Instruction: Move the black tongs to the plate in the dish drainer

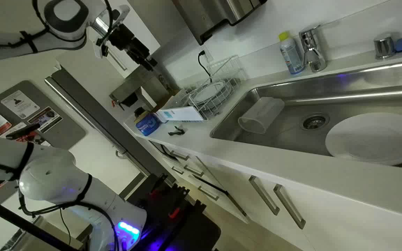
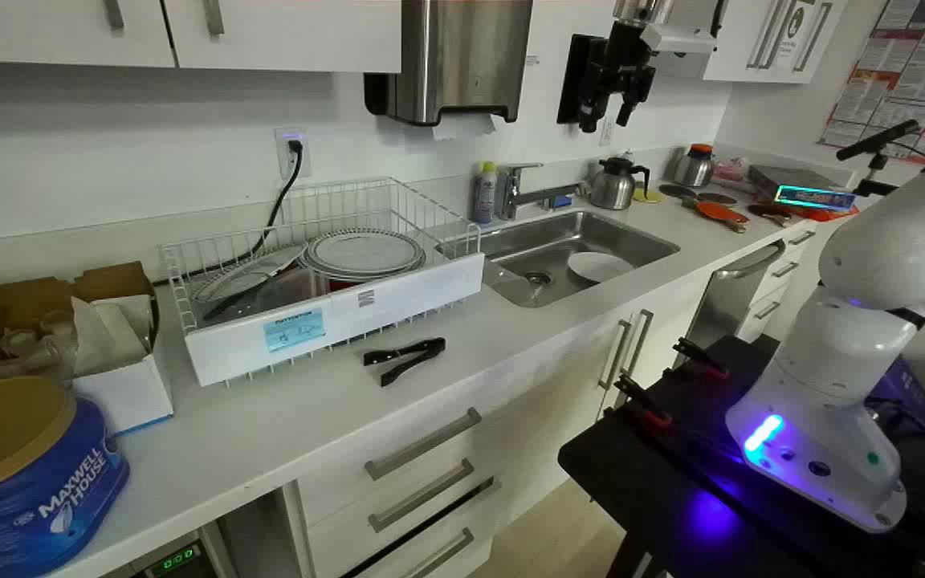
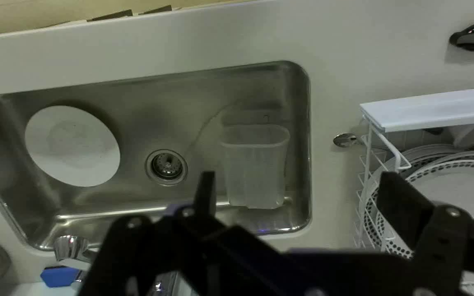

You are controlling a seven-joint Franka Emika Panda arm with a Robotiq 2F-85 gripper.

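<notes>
- The black tongs lie flat on the white desk, between the dish drainer and the desk's front edge. Their hinged end points toward the sink and their two arms are splayed apart; the right edge of the wrist view cuts them off.
- The white wire dish drainer stands near them, with a long white panel bearing a blue label along its front.
- The plate rests on top of stacked plates in the drainer, toward the sink end.
- A spoon has its bowl on the desk just beside the drainer's corner.
- The gripper hangs high over the desk, well apart from the tongs, its fingers spread wide.
- In the steel sink are a large white disc and a translucent plastic container lying on its side.
- A chrome faucet and a yellow-capped bottle stand behind the sink.
- Past the drainer's other end sit an open carton and a Maxwell House coffee tub.
- A paper towel dispenser is mounted on the wall.
</notes>
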